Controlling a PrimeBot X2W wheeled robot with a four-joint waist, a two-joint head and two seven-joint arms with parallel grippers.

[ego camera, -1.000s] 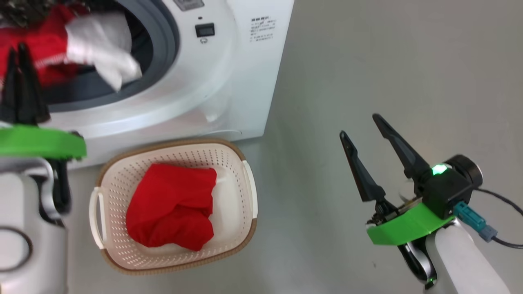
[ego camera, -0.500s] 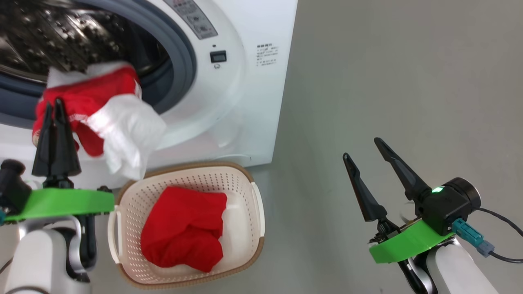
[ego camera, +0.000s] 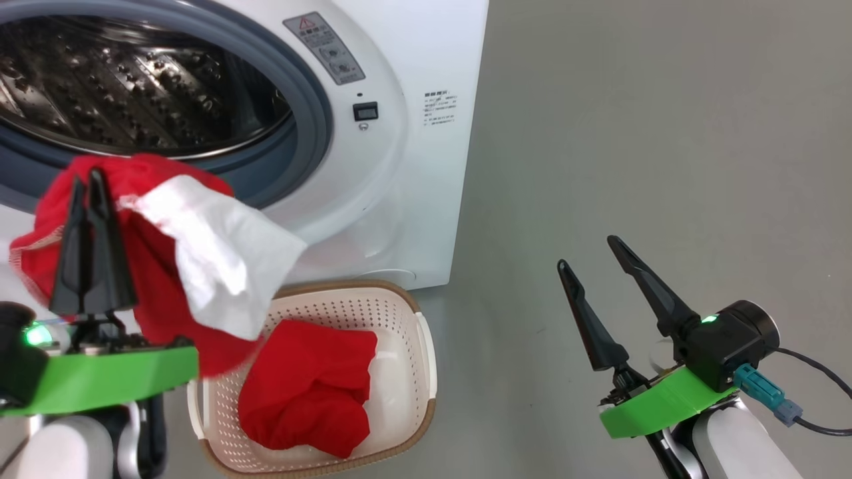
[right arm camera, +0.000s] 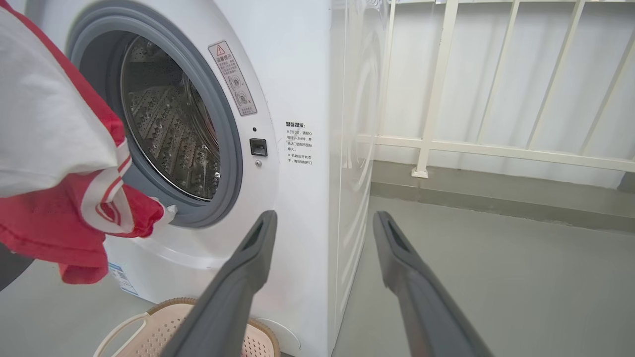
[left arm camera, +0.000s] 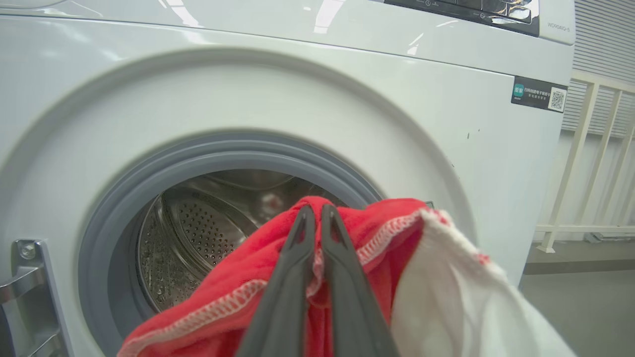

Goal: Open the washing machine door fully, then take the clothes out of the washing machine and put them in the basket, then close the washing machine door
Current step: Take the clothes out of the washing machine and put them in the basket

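The left gripper (ego camera: 88, 178) has its two long dark fingers pressed together on a soft red garment with a white patch (ego camera: 156, 286); the cloth hangs in front of the big white front-loading washing machine (ego camera: 413, 166), just outside its grey rubber ring (ego camera: 313, 133), with the perforated steel drum (ego camera: 133, 86) showing behind; below stands the cream perforated plastic basket (ego camera: 359, 309) with a brown rim, holding another crumpled red garment (ego camera: 309, 386); the right gripper (ego camera: 588, 253) hovers over the grey floor (ego camera: 632, 133), fingers spread wide, gripping nothing.
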